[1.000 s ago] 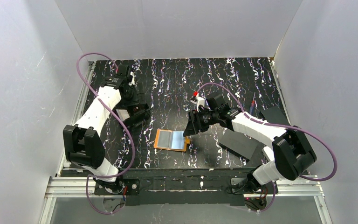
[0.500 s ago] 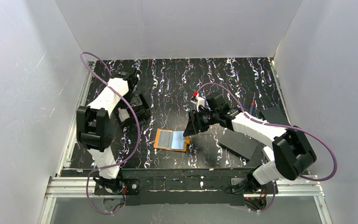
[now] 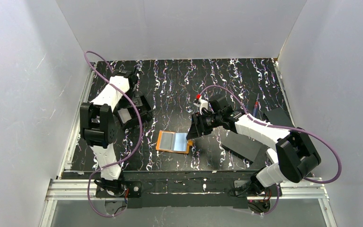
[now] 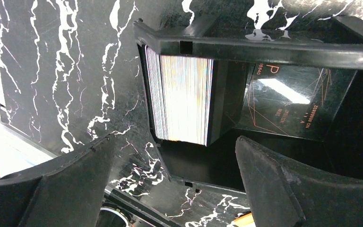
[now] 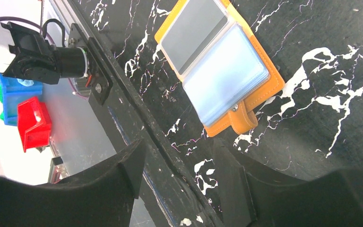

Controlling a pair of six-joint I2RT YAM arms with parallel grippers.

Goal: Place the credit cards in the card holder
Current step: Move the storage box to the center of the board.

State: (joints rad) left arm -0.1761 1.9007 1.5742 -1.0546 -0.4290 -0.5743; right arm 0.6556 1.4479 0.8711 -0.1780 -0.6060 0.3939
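The orange card holder (image 3: 173, 141) lies open on the table, pale clear sleeves up. It also shows in the right wrist view (image 5: 222, 71), its snap tab (image 5: 242, 120) pointing at my right gripper (image 5: 179, 175). That gripper (image 3: 193, 130) is open and empty, just right of the holder. My left gripper (image 3: 133, 111) hovers open and empty over a black tray (image 4: 264, 51). The tray holds an upright stack of cards (image 4: 182, 99) and a dark glossy card (image 4: 288, 101) leaning beside it. The left gripper (image 4: 170, 189) is above the tray's card stack.
Two flat black rectangles (image 3: 243, 144) (image 3: 278, 116) lie at the right. The table's front rail (image 5: 137, 118) runs well in front of the right gripper. Red (image 5: 35, 123) and blue bins sit beyond it, off the table.
The left arm has lowered and turned its gripper over the card tray. The right arm and the card holder have barely moved.
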